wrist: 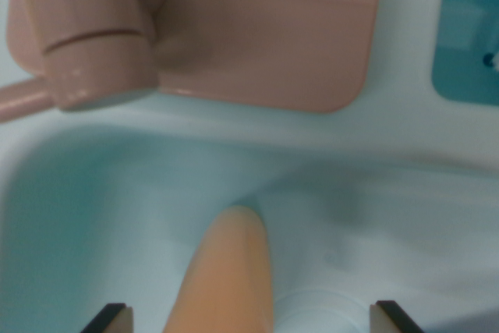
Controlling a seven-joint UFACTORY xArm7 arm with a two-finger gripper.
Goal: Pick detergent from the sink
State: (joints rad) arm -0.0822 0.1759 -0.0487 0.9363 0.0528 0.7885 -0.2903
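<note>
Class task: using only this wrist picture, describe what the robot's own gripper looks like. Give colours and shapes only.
Only the tips of the gripper show, at the bottom edge of the wrist view. There are two jaws, one on each side. Each is a flat, slanted piece with a pale tan inner face and a black outer edge. No cables, markings or arm parts are visible in this picture.

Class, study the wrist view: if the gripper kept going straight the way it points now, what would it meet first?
Most likely the orange detergent bottle, which lies between the fingertips of the open gripper inside the pale sink. Depth is unclear in this blurred view.
</note>
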